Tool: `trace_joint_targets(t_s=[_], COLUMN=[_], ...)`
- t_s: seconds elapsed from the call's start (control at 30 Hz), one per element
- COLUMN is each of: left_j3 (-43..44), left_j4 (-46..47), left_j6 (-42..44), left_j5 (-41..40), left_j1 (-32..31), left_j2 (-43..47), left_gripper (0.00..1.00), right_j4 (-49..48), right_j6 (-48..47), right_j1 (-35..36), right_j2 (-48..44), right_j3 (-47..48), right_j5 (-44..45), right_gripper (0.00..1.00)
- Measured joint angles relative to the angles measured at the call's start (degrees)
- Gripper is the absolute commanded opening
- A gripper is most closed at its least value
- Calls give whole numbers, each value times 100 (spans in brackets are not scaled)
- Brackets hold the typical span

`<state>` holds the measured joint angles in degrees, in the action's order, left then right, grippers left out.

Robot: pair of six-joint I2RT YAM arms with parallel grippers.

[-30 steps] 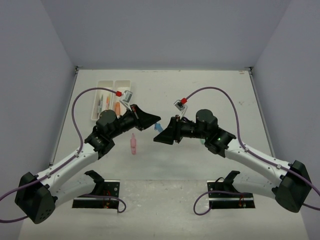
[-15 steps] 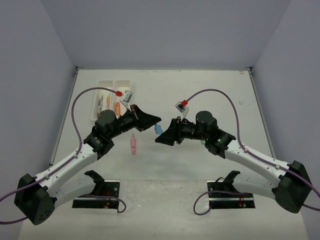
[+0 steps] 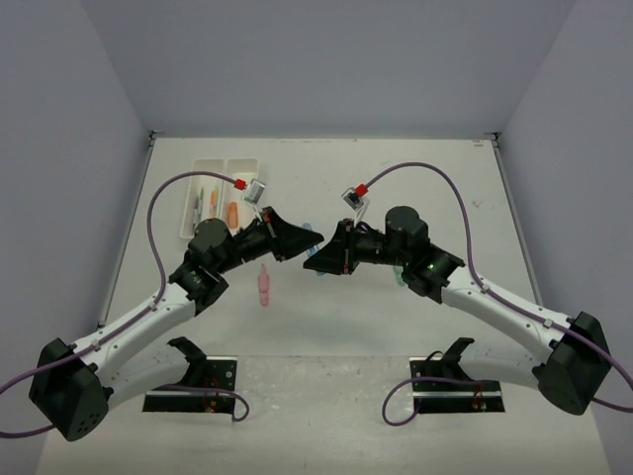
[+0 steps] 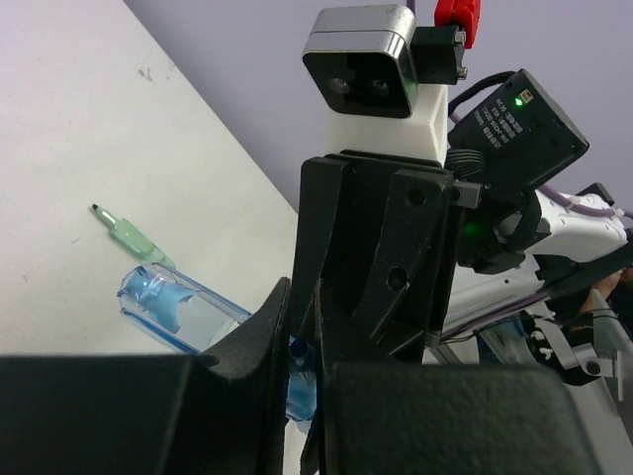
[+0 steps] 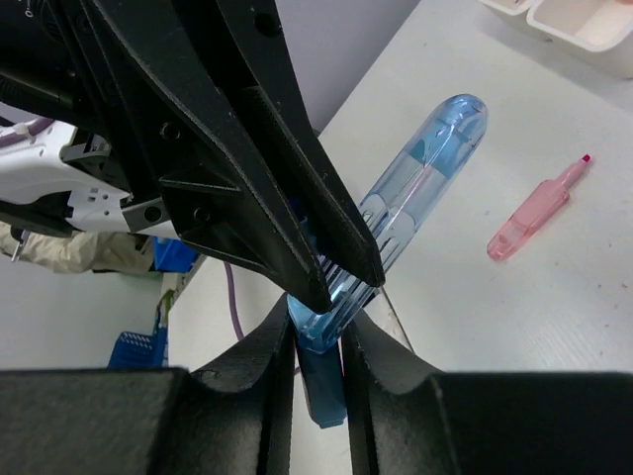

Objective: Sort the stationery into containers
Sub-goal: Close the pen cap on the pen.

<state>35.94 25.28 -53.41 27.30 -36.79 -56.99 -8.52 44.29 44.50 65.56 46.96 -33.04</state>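
Since one second ago, your right gripper [image 3: 316, 259] has come a little to the left and far, so that its tip now meets the tip of the left gripper [image 3: 303, 240], and its fingers have narrowed. In the top view the two tips meet above the middle of the table [image 3: 425, 188]. The blue marker [image 3: 312, 249] shows between them and sticks out a little on the far and near sides. The pink marker [image 3: 264, 285] lies on the table on the near side of the left gripper, apart from it. The two white trays [image 3: 242, 168] stand at the far left, joined side by side, with some items inside. A green piece [image 3: 398, 279] shows partly from under the right arm.

In the left wrist view, the left fingers are almost closed and they pinch the blue marker between them. Its clear cap end sticks out beyond the fingers. The right gripper stands directly in front, and its fingers reach the same marker. The green piece lies on the table beyond the cap.

In the right wrist view, the right fingers are narrow and the dark blue body fills the gap between them, so they hold it. The black fingers of the left gripper clamp the clear part just beyond. The pink marker lies on the table below, well apart from both grippers. You can see a corner of the trays at the edge of this view.
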Motion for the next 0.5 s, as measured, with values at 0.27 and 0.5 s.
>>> trace_joint_targets(t_s=[0.27,0.5], left_j3=[342,1178], left_j4=[-604,-1569], left_j6=[548,1421], left_j5=[-274,-876], left_j1=[-48,-53], left_j2=[-40,214], left_gripper=[64,100], right_j4=[26,-19], right_j6=[-149,-468], right_j1=[-32,-27], right_j2=[-19,-182], right_j3=[-54,-262], right_j5=[5,-96], right_gripper=[0,0])
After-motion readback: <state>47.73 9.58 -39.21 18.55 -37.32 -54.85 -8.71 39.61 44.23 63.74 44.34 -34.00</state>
